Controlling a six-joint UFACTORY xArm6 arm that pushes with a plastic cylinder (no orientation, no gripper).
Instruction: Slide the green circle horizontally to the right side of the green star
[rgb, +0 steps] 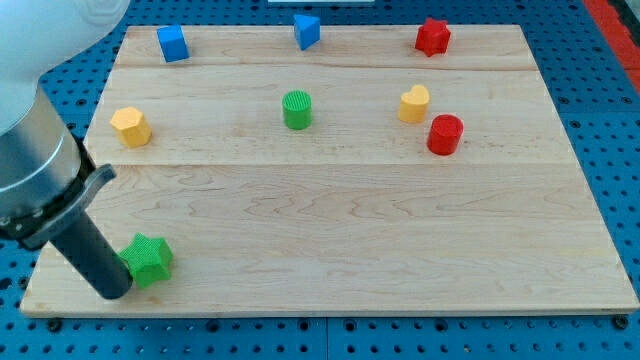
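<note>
Rod pointing straight down at the near-left corner, my tip planted on the wooden board at its near-left edge, touching or just beside the left flank of the green star; exact contact hard to tell, since the rod's dark end overlaps the star's edge. No jaws to open or close here: just a bare rod, carrying nothing, resting against or next to the star. Green circle well apart, far and to the right of the tip, standing upright near the board's middle on the far half. Key relation: circle lies up and right from the tip, with the star between them on the near side, so reaching the circle likely means swinging clear of the star first. Goal spot, judged from the task: just right of the star on the near strip, currently bare wood. Elsewhere, away from that path: yellow hexagon at far left, yellow heart and red cylinder at right, blue cube, blue triangular block and red star along the far edge.
</note>
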